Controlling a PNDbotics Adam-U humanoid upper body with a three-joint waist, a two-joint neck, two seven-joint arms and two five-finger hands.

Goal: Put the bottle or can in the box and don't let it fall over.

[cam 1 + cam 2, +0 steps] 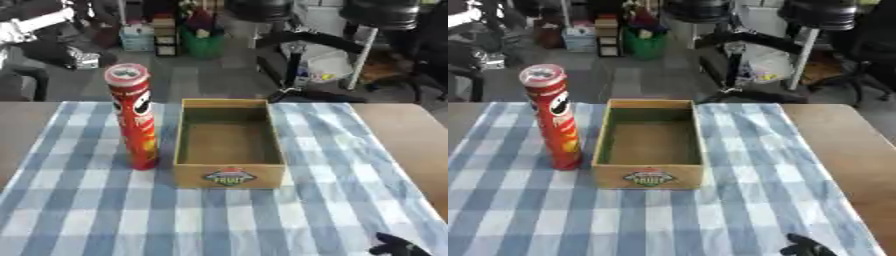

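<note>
Tall red can (pixel 133 118) stood upright on the striped cloth (pixel 332 200) just left of the empty open box (pixel 229 139), ungrasped; right hand (pixel 398 246) barely showed at near right, fingers' state unclear, left hand in view at far left.

Box (pixel 229 172) open-topped, unobstructed; can (pixel 133 117) upright just left.

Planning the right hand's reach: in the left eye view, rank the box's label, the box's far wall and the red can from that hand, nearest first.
From the right hand, bottom right corner:
1. Label, box's near wall.
2. Red can, upright, left of the box; close to the next.
3. Far wall, box's back edge.
</note>
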